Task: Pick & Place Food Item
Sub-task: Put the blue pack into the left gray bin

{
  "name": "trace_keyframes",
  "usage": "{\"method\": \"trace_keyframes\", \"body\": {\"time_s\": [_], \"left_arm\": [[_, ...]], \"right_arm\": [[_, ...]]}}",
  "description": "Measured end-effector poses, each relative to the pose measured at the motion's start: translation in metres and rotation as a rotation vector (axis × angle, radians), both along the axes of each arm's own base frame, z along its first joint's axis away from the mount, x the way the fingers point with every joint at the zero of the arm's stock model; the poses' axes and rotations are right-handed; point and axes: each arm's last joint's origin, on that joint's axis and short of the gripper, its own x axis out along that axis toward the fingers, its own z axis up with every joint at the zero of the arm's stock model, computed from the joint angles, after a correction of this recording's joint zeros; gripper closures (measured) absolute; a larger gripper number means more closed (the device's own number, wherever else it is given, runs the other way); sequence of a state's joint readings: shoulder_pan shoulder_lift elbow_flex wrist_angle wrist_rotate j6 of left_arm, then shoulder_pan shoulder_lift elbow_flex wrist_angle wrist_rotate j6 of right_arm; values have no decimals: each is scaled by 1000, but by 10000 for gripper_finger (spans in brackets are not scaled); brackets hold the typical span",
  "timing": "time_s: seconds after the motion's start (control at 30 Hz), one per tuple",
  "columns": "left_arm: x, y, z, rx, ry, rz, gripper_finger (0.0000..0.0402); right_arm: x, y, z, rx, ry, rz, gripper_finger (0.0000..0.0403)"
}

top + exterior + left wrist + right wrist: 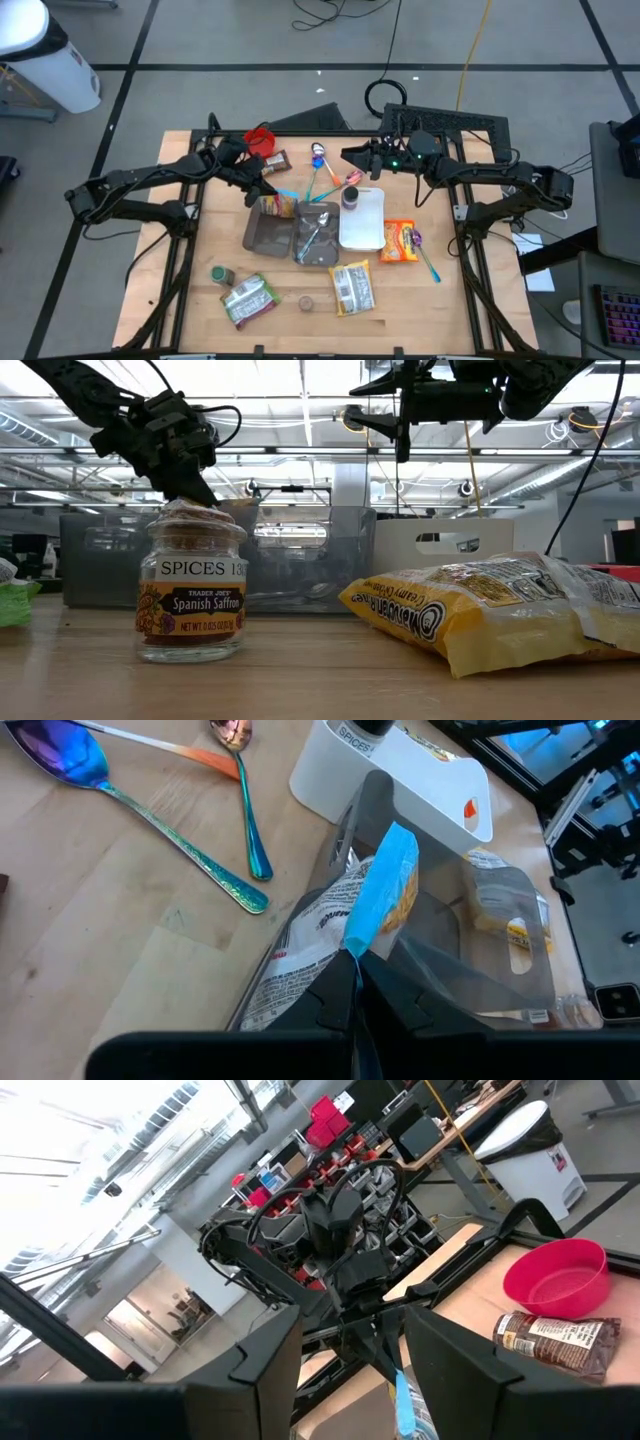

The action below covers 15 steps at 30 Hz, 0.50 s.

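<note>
Two arms on your rig, and only the left one is doing anything. Your left gripper [352, 982] has its jaws pinched tight on the blue top edge of a snack bag [385, 895], holding it upright over the far end of the clear tray [268, 234] in the middle of the counter [190, 240] (from overhead the bag [277, 205] sits right at the tray's back edge). I can't tell whether the bag's bottom is touching the tray or just hanging inside it.

Your right gripper [350, 156] hangs above the back of the counter, well apart from everything, jaws partly spread with nothing between them.

Just beside the tray you've got a white bin with a dark-capped jar [351, 197] at its back end. Behind those lie a couple of rainbow spoons [140, 815], plus a red bowl [558, 1277] near the back left corner.
</note>
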<state>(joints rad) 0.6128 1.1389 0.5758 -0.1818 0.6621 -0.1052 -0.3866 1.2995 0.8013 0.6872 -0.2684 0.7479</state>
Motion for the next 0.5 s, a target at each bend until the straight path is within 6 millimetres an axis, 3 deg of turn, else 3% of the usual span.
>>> {"method": "trace_keyframes", "body": {"time_s": [0.23, 0.5], "left_arm": [[0, -1, 0, -11, -6, -12, 374], [0, -1, 0, -15, -5, -10, 301]], "right_arm": [[0, 0, 0, 0, 1, 0, 232], [0, 0, -1, 1, 5, 4, 232]]}}
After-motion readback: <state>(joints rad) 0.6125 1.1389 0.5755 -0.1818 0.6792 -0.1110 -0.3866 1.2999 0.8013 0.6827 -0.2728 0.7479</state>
